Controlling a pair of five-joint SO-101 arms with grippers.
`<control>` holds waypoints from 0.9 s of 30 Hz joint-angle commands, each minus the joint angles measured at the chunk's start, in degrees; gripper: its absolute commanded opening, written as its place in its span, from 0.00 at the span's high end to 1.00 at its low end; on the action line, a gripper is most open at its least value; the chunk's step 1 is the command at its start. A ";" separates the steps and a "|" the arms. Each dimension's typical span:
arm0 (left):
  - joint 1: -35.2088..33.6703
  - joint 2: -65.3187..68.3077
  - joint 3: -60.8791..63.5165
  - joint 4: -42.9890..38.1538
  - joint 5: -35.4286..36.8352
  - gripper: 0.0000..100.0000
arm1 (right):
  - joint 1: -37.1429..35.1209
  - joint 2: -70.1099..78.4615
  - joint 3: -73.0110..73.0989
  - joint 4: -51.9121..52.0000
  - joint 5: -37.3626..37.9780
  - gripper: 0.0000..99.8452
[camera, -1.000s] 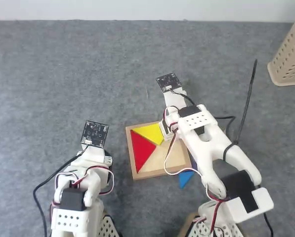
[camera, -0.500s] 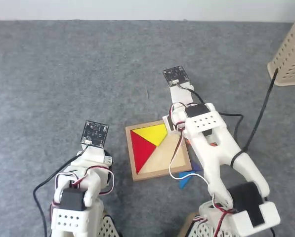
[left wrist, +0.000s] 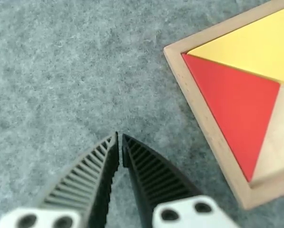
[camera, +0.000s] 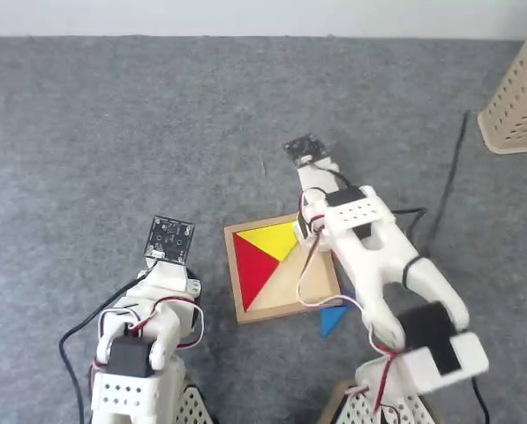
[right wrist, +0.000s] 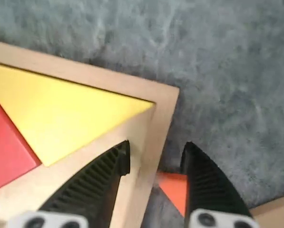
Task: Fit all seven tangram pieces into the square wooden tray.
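count: one tray [camera: 231,276], two arms, four visible pieces. a yellow triangle [camera: 270,238] and a red triangle [camera: 252,265] lie flat inside the tray, sharing an edge, filling its far and left parts. the rest of the tray floor is bare wood. a blue piece [camera: 332,319] lies on the felt [camera: 113,132] just outside the tray's near right corner, partly under the right arm; its shape is unclear. an orange piece [right wrist: 174,188] lies outside the tray's right rim, cut off by a finger.

right gripper [right wrist: 153,153]: jaws apart, holding nothing, straddling the tray's right rim near the far corner. left gripper [left wrist: 120,141]: jaws closed, holding nothing, left of the tray, clear of its rim.

open felt extends beyond the tray's far and left sides.
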 commanded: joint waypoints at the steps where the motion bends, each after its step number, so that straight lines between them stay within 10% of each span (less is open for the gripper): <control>1: -0.35 -1.23 -1.10 0.35 0.44 0.99 | 0.13 2.07 -5.19 0.57 1.23 0.87; 27: -0.35 -1.23 -1.10 0.35 0.44 0.99 | 9.01 12.79 -25.14 7.34 -14.24 0.98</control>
